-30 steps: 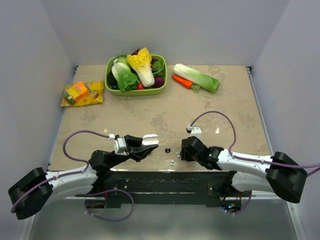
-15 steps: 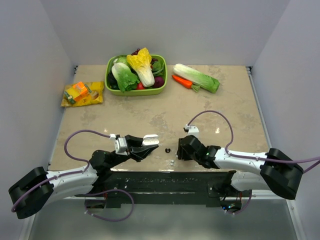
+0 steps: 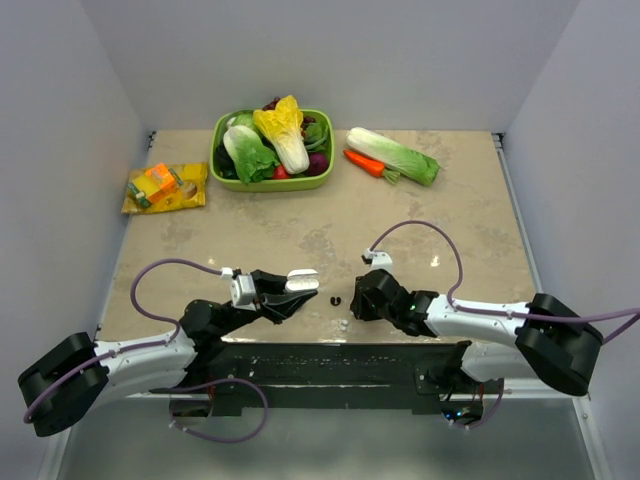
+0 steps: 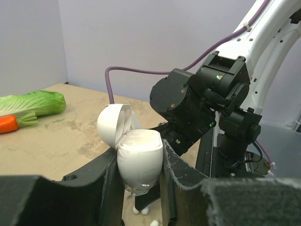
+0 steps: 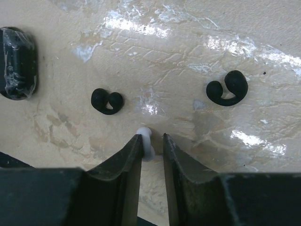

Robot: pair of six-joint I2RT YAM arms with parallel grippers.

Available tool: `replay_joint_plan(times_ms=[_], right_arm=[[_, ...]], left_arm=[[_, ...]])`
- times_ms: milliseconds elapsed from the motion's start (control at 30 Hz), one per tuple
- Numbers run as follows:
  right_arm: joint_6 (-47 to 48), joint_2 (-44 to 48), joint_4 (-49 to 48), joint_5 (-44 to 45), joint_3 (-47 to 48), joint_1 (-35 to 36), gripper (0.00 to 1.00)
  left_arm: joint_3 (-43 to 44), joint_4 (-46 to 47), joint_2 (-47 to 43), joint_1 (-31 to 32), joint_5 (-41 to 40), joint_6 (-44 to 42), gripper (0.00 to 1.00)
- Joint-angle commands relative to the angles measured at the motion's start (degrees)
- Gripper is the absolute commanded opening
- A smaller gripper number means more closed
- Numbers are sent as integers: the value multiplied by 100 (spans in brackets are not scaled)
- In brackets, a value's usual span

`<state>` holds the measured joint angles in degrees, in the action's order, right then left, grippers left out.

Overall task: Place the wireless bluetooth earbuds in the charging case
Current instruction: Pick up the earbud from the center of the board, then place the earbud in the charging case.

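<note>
My left gripper (image 3: 298, 288) is shut on the white charging case (image 4: 139, 162), held upright off the table with its lid (image 4: 112, 125) swung open. Two small black curled earbuds (image 5: 107, 101) (image 5: 227, 88) lie on the table just ahead of my right gripper (image 5: 152, 137). One earbud (image 3: 334, 298) shows from above, between the two grippers. The right gripper (image 3: 352, 310) is low over the table near its front edge. Its jaws stand a little apart around a tiny white piece (image 5: 146, 141), which touches the left finger and is clear of the right one.
More tiny white bits (image 4: 141, 208) lie near the right gripper. A dark taped oval (image 5: 16, 63) sits left of the earbuds. Far back are a green bowl of vegetables (image 3: 225, 172), a cabbage (image 3: 393, 154) with a carrot (image 3: 364, 162), and a yellow snack pack (image 3: 166, 187).
My right gripper has slid left along the front edge toward the earbuds and the white piece, and its jaws have narrowed. The left gripper and case have not moved.
</note>
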<state>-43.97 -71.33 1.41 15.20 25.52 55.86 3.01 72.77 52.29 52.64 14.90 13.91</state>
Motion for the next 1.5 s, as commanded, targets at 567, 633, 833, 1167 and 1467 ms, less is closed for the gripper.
replay_joint_plan(times_ms=[567, 633, 833, 1167, 1467], right_arm=[[1495, 3045, 1632, -474, 1514, 22, 0], [1908, 3151, 1818, -736, 1806, 22, 0], [3015, 3573, 1679, -1870, 2343, 31, 0], [3772, 3301, 1660, -3058, 2879, 39, 0], [4010, 2879, 1432, -2795, 3117, 75, 0]], left_arm=[[243, 2312, 404, -34, -365, 120, 0], [384, 2320, 614, -183, -16, 304, 0], [1034, 3259, 1562, -983, 1529, 1464, 0], [2493, 3595, 2470, -1054, 3423, 2906, 0], [2864, 3595, 2567, -1010, 3880, 3153, 0]])
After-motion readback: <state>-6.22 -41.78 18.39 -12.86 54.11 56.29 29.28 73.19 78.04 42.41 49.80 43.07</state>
